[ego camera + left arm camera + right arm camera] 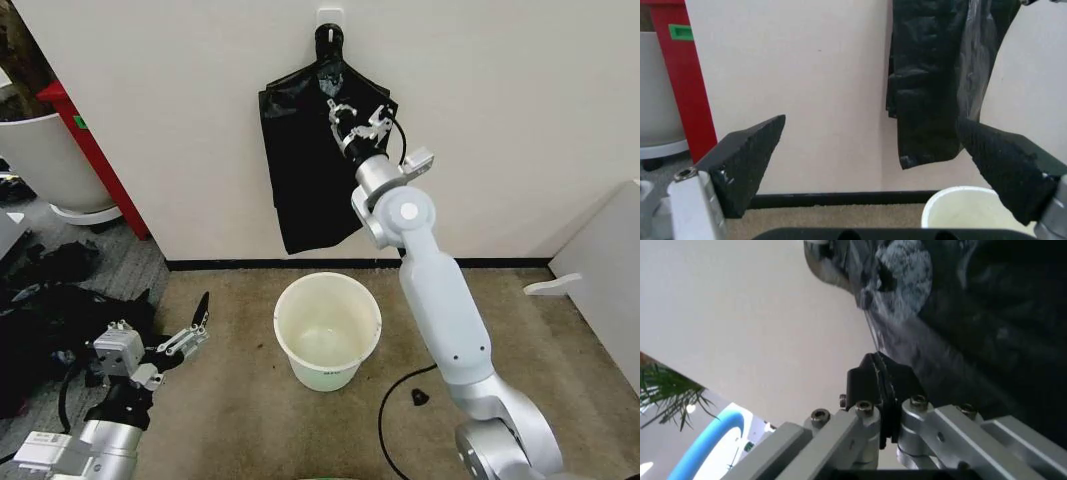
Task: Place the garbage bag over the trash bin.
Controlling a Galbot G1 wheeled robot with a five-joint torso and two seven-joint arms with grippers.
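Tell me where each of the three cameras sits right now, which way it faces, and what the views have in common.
Head view: high on the robot, looking forward and down at the trash bin by the wall; right gripper raised at the hanging black bags, left gripper low over the floor.
Left wrist view: looks past its spread fingers toward the wall.
Right wrist view: looks up along its closed fingers at the bags.
Shared: head and left wrist views both show the bags and bin.

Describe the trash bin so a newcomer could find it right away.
Start at the cream wall where black bags hang from a hook. On the carpet below stands the trash bin, a small round cream-white open bucket, far smaller than the white tub beside the red post.
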